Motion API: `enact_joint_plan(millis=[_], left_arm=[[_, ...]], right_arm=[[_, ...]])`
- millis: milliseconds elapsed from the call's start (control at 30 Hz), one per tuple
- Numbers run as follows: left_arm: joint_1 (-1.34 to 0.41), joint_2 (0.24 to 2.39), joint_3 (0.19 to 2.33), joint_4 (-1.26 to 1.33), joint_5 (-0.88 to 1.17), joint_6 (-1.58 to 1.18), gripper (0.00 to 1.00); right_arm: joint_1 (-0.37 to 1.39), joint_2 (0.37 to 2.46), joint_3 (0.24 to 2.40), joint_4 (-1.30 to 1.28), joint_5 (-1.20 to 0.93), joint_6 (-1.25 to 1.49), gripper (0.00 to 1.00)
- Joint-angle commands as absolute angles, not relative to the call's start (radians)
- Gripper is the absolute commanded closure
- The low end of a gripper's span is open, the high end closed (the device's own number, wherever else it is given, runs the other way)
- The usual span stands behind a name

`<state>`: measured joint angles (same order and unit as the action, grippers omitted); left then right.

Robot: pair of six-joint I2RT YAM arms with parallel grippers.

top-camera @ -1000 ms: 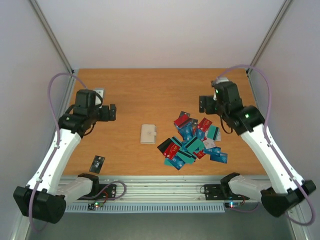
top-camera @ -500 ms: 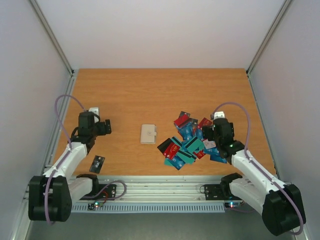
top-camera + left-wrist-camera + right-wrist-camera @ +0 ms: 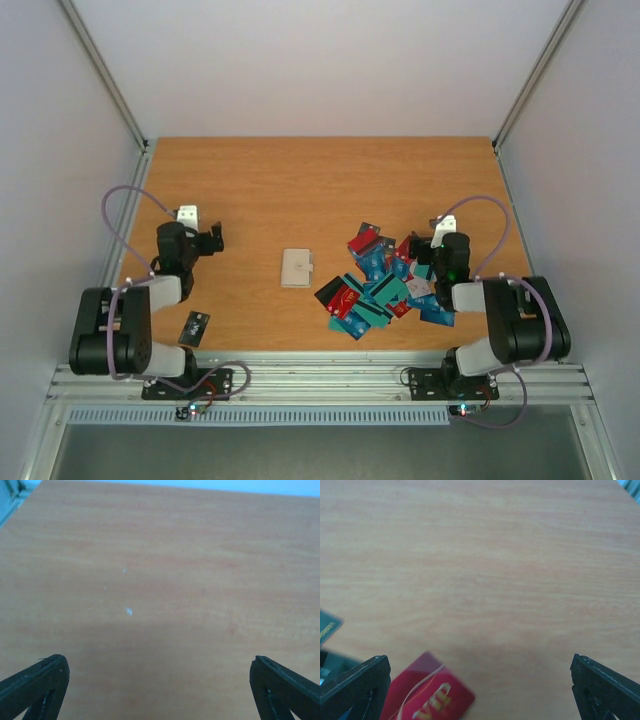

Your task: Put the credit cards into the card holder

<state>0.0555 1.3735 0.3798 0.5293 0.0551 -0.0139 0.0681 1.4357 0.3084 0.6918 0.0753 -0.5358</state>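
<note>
Wood table, both arms tucked low nr their bases. Loose overlapping pile of credit cards lies R of centre; one black stray card sits nr L edge, well apart. Cream card holder lies flat, looks closed, just L of pile, not touching.

The right gripper has jaws wide apart, empty, at pile's R edge, red VIP card below it. The left gripper has jaws apart, empty, over bare wood.

Judgement: open holder first. L pins it, R takes a top card by an overhanging edge; thin cards likely slip.
</note>
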Motion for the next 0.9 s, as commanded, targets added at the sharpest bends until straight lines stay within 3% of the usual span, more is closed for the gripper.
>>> enact_joint_plan(millis=[0,67,133,200,367,867], left_arm=[[0.066,1.491,0.401,0.846,0.128,-0.034,0.01],[0.066,1.576,0.357,1.019,0.131,-0.036,0.01],[0.067,1.548,0.38,0.915,0.142,-0.033,0.01],[0.067,1.572,0.375,0.973,0.141,-0.026,0.01],[0.058,1.568,0.388,0.942,0.124,-0.018,0.01],[0.034,1.562,0.4,0.907,0.089,-0.003,0.01]], right_arm=[[-0.025,1.609,0.259,1.156,-0.07,-0.482,0.01],[-0.032,1.607,0.25,1.204,-0.086,-0.48,0.02],[-0.034,1.587,0.287,1.076,-0.145,-0.504,0.01],[-0.036,1.59,0.349,0.966,-0.171,-0.514,0.02],[-0.038,1.593,0.423,0.83,-0.058,-0.47,0.01],[-0.038,1.592,0.425,0.828,-0.051,-0.469,0.01]])
